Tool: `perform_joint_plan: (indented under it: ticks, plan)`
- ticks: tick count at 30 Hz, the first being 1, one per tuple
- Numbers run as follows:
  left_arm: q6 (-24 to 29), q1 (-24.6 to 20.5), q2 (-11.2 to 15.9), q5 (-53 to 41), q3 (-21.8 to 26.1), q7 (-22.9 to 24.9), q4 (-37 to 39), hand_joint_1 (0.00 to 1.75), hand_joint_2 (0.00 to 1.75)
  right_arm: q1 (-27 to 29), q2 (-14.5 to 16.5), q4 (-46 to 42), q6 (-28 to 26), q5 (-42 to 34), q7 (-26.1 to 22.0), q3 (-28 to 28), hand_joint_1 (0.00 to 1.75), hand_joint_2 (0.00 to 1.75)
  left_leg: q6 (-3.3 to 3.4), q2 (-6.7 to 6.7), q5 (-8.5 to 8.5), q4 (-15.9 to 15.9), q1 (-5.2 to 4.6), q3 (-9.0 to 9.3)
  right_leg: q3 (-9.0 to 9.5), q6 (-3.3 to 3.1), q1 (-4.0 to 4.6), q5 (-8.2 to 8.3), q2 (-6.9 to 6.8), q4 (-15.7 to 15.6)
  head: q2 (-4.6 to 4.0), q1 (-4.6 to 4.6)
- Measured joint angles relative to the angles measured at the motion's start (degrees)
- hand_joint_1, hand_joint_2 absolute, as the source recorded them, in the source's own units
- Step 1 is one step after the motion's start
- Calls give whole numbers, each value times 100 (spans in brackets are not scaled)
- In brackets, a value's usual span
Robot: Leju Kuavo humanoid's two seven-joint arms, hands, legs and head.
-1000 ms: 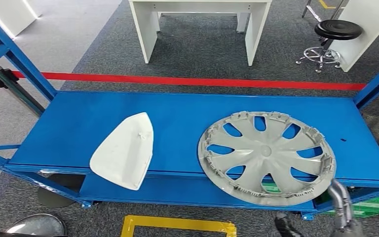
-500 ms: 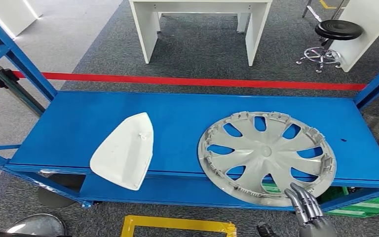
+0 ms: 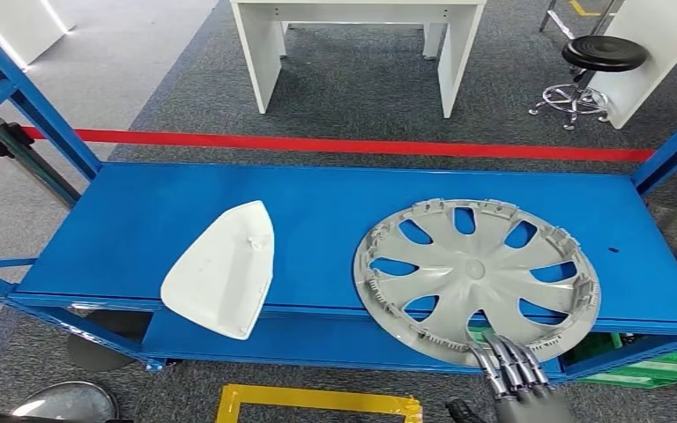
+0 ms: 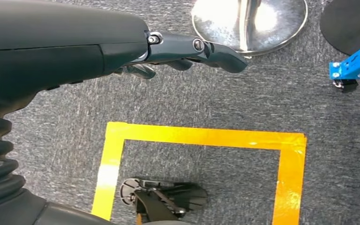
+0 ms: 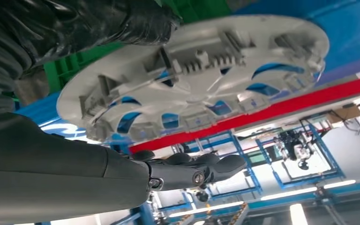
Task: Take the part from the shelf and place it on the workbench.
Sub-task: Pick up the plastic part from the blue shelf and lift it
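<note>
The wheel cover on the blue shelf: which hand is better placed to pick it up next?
The right hand. Its fingers already reach the near rim of the wheel cover, which overhangs the shelf edge. The left hand hangs low over the carpet.

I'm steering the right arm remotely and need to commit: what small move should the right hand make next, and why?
Probably ease the right hand a little further forward, fingers over the hubcap and thumb under it, then close on its rim. The fingers sit at the near edge, which overhangs the blue shelf, and the hand holds nothing yet. The right wrist view, upside down, shows the hubcap's upper side just below the fingers.
</note>
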Motion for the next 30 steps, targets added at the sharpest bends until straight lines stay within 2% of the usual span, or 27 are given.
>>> perform_joint_plan:
  ticks: [10,18,30]
  plan:
    - [-6,-15,46,-166,-6,97,23,0,175,-660,58,699,19,270,107,169,0,175,0,0,1,0,0,0,0,0,0,0,1,1,0,0]
    - [-15,-59,75,-324,-26,122,57,0,175,-1360,364,1566,162,440,-6,120,0,175,0,0,2,1,0,1,1,0,1,1,0,1,0,0]
    - [-47,-91,138,-433,-58,182,73,0,175,-1871,784,2529,558,755,-47,-229,0,175,0,1,1,1,0,1,2,0,1,1,3,1,0,1]
